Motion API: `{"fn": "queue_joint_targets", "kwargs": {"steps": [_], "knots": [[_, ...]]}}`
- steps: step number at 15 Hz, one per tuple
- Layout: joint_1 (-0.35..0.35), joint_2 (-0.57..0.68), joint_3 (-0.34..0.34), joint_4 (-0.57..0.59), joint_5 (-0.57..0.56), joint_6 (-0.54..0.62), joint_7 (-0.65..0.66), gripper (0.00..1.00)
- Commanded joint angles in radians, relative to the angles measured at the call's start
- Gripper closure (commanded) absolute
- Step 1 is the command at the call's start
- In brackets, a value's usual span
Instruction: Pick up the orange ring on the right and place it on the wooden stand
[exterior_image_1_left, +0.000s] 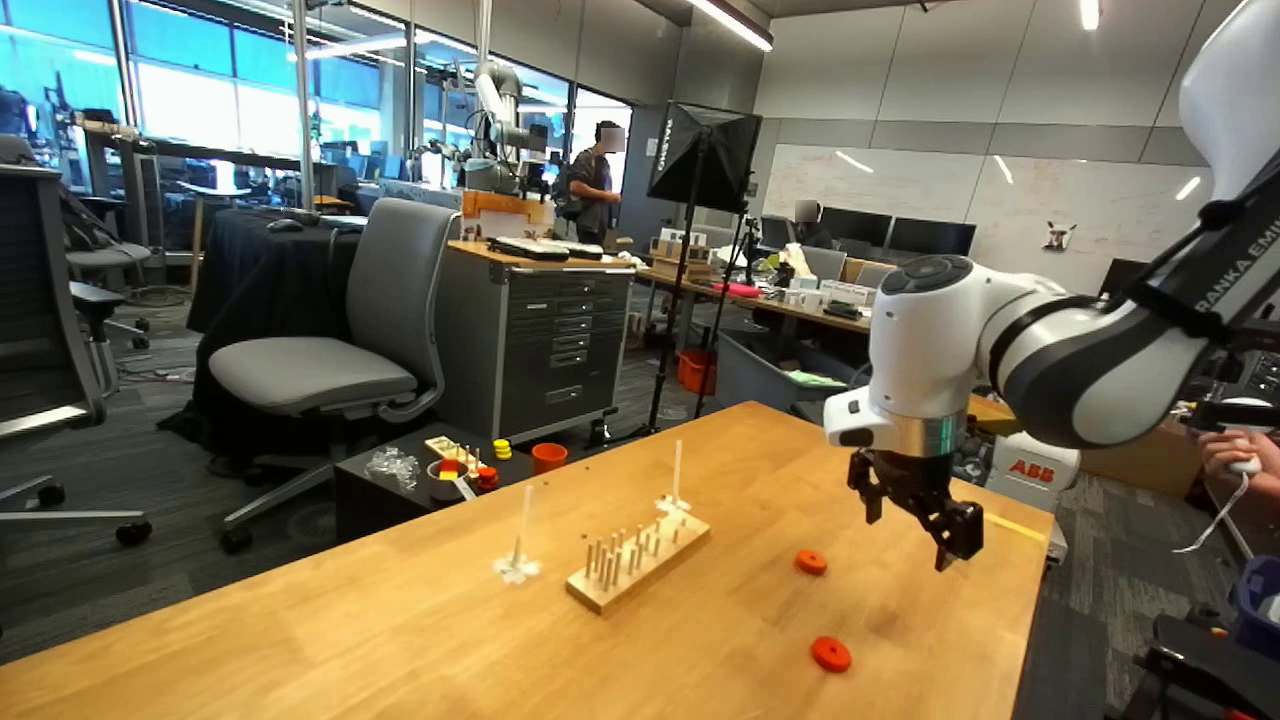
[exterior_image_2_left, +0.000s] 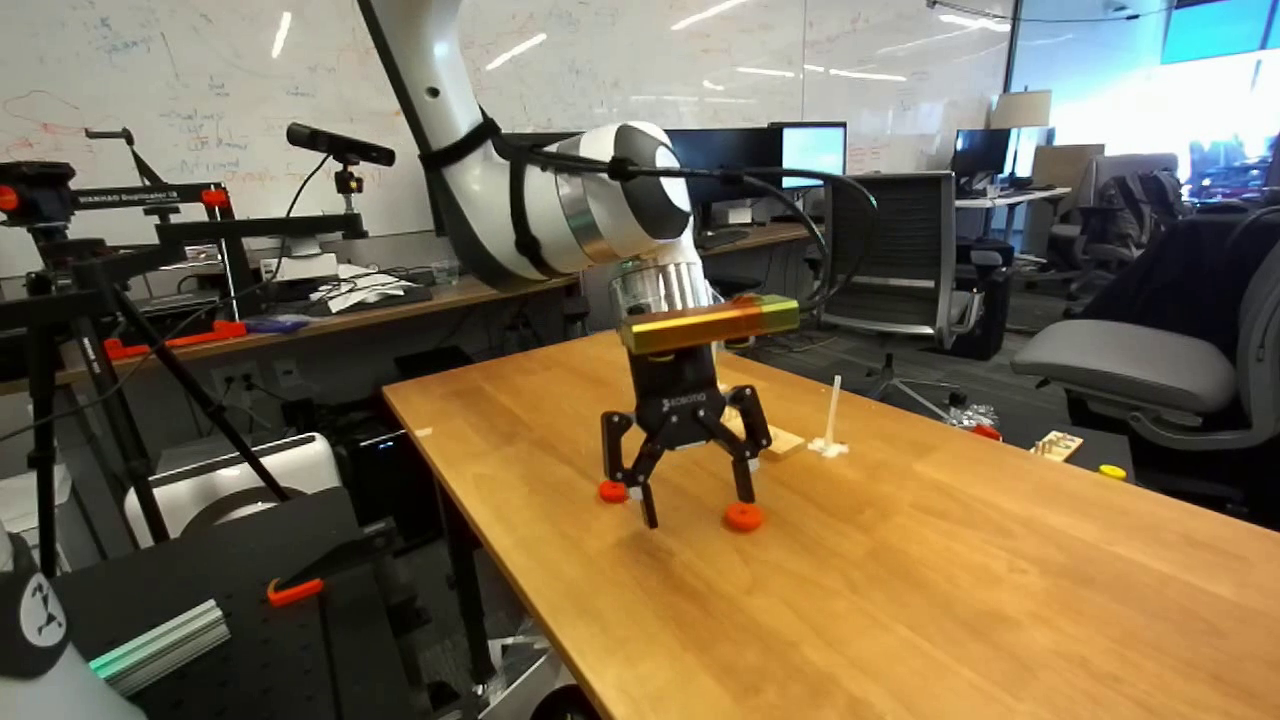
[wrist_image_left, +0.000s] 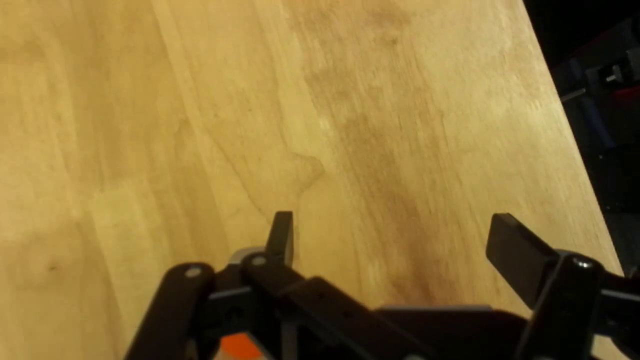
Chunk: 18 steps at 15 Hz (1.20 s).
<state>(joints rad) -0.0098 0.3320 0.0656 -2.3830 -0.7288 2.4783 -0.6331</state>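
Two flat red-orange rings lie on the table, apart from each other. The orange ring (exterior_image_1_left: 831, 654) (exterior_image_2_left: 743, 517) is the one farther right in both exterior views; the near-identical other ring is (exterior_image_1_left: 811, 562) (exterior_image_2_left: 613, 491). A low pale-wood stand (exterior_image_1_left: 640, 560) with several thin upright pegs sits across the table; in an exterior view the gripper partly hides the stand (exterior_image_2_left: 778, 440). My gripper (exterior_image_1_left: 907, 541) (exterior_image_2_left: 698, 510) hangs above the tabletop, fingers wide apart and nothing between them. In the wrist view, my gripper (wrist_image_left: 392, 216) frames bare wood, and an orange patch (wrist_image_left: 241, 346) shows behind a finger linkage; which ring cannot be told.
Two thin upright rods rise near the stand's ends, a nearer rod (exterior_image_1_left: 522, 530) and a farther rod (exterior_image_1_left: 677, 475). The table (wrist_image_left: 350, 125) ends at an edge on the right of the wrist view. A low black box (exterior_image_1_left: 400, 510) beside the table bears loose pieces.
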Motion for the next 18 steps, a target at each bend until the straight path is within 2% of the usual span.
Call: {"fn": "queue_joint_targets", "kwargs": {"steps": [1, 3, 8, 18], "knots": [[0.005, -0.009, -0.003, 0.02, 0.016, -0.017, -0.044, 0.0], [0.006, -0.021, -0.003, 0.043, 0.022, -0.037, -0.084, 0.0], [0.01, -0.002, 0.005, 0.056, 0.036, -0.038, -0.086, 0.0], [0.002, 0.101, 0.016, 0.125, 0.177, 0.078, -0.087, 0.0]]}}
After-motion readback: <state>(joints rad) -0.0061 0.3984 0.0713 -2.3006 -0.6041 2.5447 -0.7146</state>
